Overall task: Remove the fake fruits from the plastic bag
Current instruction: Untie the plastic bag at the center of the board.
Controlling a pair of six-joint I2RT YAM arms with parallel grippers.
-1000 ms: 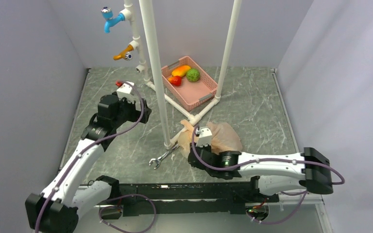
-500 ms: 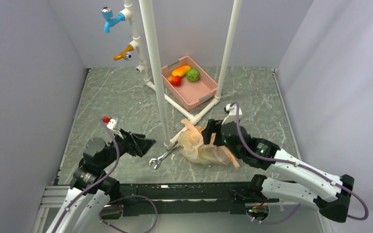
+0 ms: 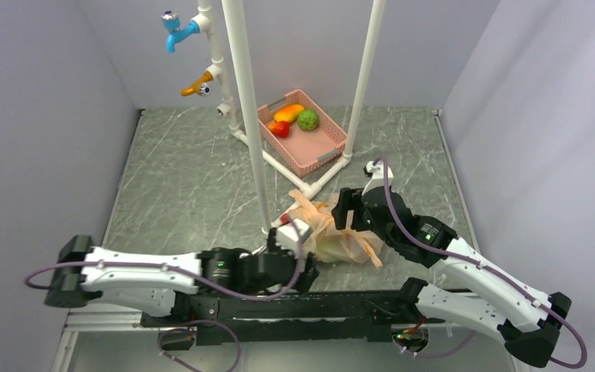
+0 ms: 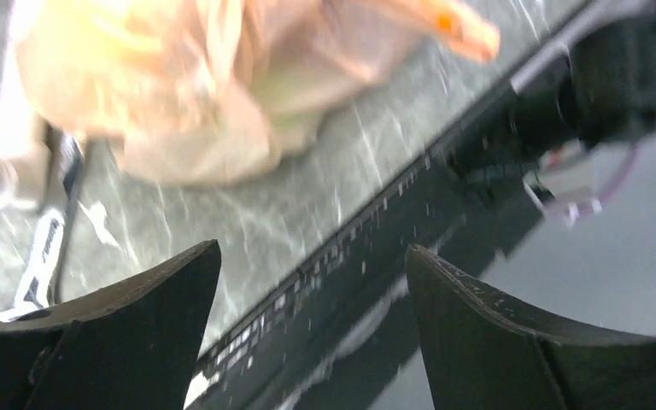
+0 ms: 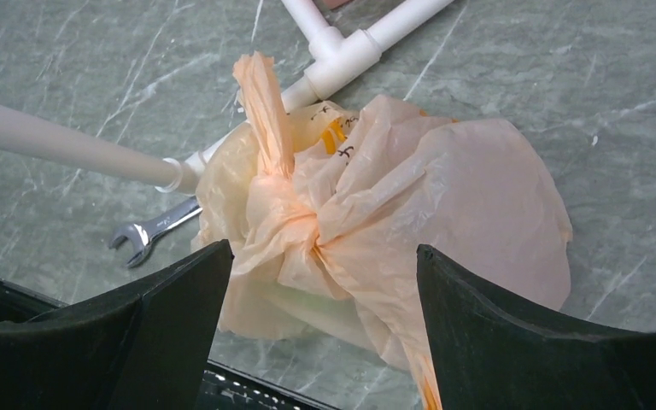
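Left gripper (image 4: pixel 312 256) is up in the air along the front edge of the table (image 3: pixel 178 178), jaws spread with nothing in them, near the wrench (image 5: pixel 149 231) and close to the near-left side of the plastic bag (image 5: pixel 470 188). The bag sits on the table right by the foot of the white pipe frame (image 3: pixel 267 229), handles bunched into a twist with 1 loop sticking up, and I can't make out the fake fruits through the film. Right gripper (image 5: pixel 323 249) hangs over the bag, its 2 fingers wide apart and not pinching anything.
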